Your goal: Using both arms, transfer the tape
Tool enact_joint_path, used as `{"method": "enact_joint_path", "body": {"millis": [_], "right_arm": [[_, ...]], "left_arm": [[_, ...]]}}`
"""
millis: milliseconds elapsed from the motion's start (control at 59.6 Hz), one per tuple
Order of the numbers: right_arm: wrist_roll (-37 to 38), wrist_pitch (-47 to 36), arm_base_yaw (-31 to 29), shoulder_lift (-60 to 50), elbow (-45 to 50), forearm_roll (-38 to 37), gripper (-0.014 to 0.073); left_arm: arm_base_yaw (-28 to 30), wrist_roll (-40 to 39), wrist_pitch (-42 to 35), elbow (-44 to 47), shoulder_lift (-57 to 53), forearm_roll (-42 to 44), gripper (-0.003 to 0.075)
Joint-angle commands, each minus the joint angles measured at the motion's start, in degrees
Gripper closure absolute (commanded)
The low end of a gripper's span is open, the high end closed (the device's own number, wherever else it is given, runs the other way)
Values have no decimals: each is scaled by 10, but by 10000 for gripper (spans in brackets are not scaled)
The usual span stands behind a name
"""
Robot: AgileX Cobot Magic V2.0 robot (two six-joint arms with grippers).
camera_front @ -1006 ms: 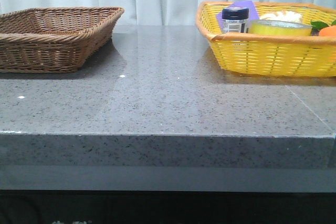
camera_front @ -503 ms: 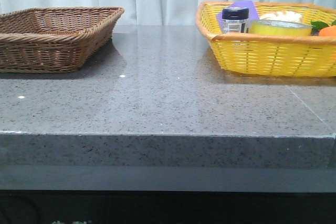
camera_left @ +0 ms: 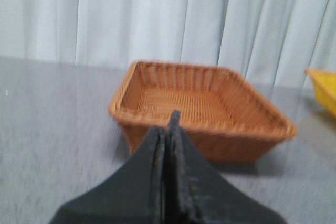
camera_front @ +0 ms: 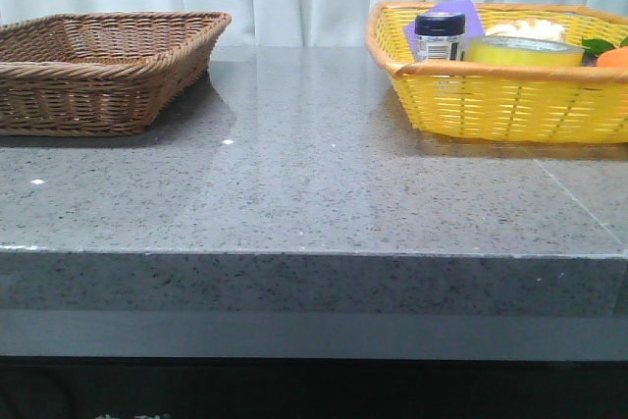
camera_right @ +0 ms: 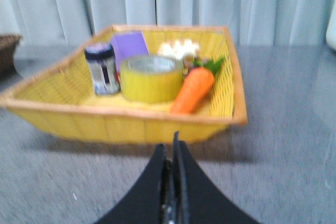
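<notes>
The yellow tape roll (camera_front: 522,51) lies flat in the yellow basket (camera_front: 510,105) at the back right of the table. In the right wrist view the tape (camera_right: 151,80) sits between a black-capped jar (camera_right: 102,69) and a toy carrot (camera_right: 193,89). My right gripper (camera_right: 170,148) is shut and empty, in front of that basket (camera_right: 121,121) and apart from it. My left gripper (camera_left: 168,124) is shut and empty, in front of the brown wicker basket (camera_left: 202,142). Neither gripper shows in the front view.
The brown wicker basket (camera_front: 98,95) stands at the back left with nothing seen in it. The yellow basket also holds the black-capped jar (camera_front: 439,36), a purple card (camera_right: 129,48), a pale item and an orange toy (camera_front: 612,58). Grey stone tabletop (camera_front: 314,183) lies between; curtains behind.
</notes>
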Motion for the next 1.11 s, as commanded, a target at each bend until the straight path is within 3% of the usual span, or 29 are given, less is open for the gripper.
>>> {"method": "enact_joint_path", "body": {"millis": [0, 151, 436, 503, 587, 687, 754, 855, 1090], "right_arm": [[1, 4, -2, 23, -75, 15, 682], [1, 53, -2, 117, -166, 31, 682], [1, 54, -2, 241, -229, 59, 682], [1, 54, -2, 243, -228, 59, 677], [1, 55, -2, 242, -228, 59, 577], [1, 55, -2, 242, -228, 59, 314], [1, 53, -2, 243, -228, 59, 124], [1, 53, -2, 245, -228, 59, 1], [1, 33, -2, 285, -238, 76, 3]], "left_arm": [[-1, -5, 5, -82, 29, -4, 740], [-1, -5, 89, -181, 130, -4, 740], [-1, -5, 40, -219, 238, -4, 737], [-1, -5, 35, -219, 239, -4, 685], [-1, -5, 35, -219, 239, -4, 505], [-1, -5, 36, -219, 239, -4, 230], [-1, -5, 36, -219, 239, -4, 111], [-1, -5, 37, -219, 239, -4, 94], [-1, -5, 37, -219, 239, -4, 104]]}}
